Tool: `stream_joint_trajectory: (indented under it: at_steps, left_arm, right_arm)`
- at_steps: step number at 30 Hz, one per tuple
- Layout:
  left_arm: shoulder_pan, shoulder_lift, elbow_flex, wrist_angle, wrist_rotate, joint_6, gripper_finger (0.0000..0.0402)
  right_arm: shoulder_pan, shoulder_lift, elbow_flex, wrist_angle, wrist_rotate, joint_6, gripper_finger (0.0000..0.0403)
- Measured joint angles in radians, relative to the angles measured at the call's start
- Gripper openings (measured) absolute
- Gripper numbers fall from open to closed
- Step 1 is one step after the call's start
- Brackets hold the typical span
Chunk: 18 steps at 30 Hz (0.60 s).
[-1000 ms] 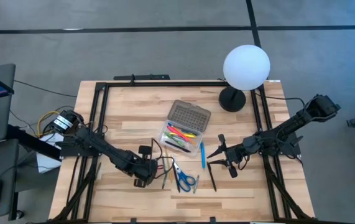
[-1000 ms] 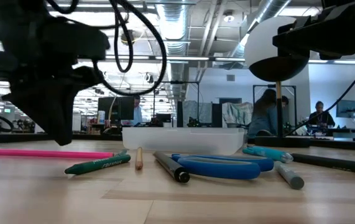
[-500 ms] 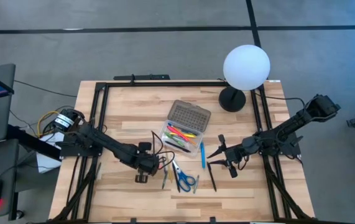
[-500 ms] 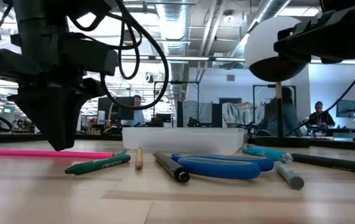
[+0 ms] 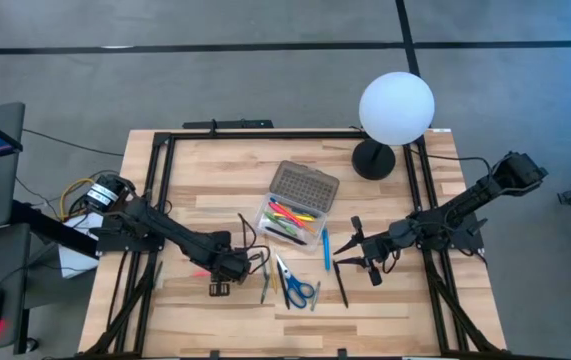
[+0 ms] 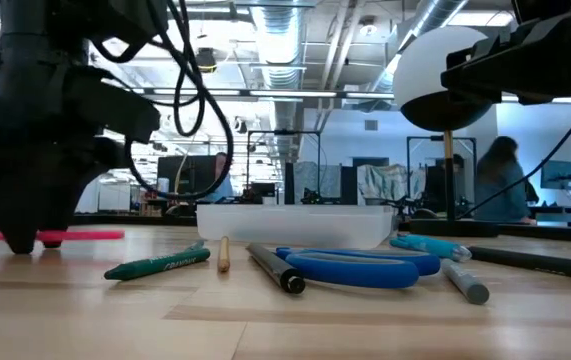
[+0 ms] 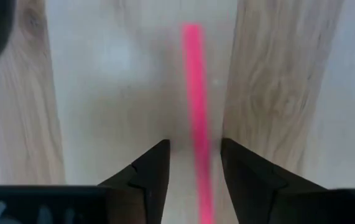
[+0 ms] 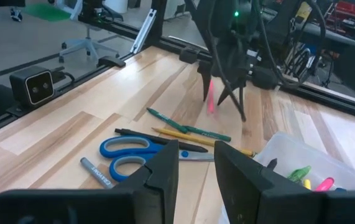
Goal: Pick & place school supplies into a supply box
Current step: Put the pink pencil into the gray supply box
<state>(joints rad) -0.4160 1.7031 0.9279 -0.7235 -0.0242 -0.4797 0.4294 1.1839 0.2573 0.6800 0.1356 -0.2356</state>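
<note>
- The thin pink pen (image 7: 196,112) lies flat on the pale wooden desk (image 5: 205,195), at its left-front part, well apart from the supply box.
- The left tool (image 7: 194,168) stands straight over that pen with its two dark fingers (image 7: 152,171) spread a little, one on each side of the pink shaft; the fingers are not closed on it, and in the low view their tips (image 6: 20,240) sit down at the desk by the pen.
- The small clear plastic supply box (image 5: 290,222) sits near the middle of the desk, its grey dotted lid (image 5: 303,186) hinged open toward the far side; pink, yellow and green pens lie inside.
- Just beside the box a light blue pen (image 5: 326,250) lies on the desk.
- In front of the box lie the blue-handled scissors (image 5: 298,288), a green pencil (image 6: 157,266), a yellow pencil (image 8: 177,133), a grey marker (image 6: 464,281) and a black pen (image 5: 342,288).
- The right tool (image 5: 349,251) hangs at the right of the desk near the black pen, its fingers (image 8: 161,174) partly apart and holding nothing.
- A white globe lamp (image 5: 395,108) on a black base stands at the far right corner.
</note>
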Motion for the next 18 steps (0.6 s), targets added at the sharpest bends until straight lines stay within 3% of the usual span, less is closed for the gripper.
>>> stream_joint_trajectory:
  at_steps: [7, 14, 18]
  left_arm:
    - [-0.002, -0.002, 0.0, -0.027, 0.003, -0.027, 0.0139]
    - [-0.016, -0.002, -0.002, -0.107, 0.079, -0.122, 0.0139]
    - [-0.032, -0.003, -0.018, -0.054, 0.095, -0.127, 0.013]
  right_arm:
    - [0.0, 0.0, 0.0, 0.0, 0.0, 0.0, 0.0097]
    - [0.0, 0.001, 0.0, 0.0, 0.0, 0.0, 0.0097]
    - [0.0, 0.002, 0.0, 0.0, 0.0, 0.0, 0.0097]
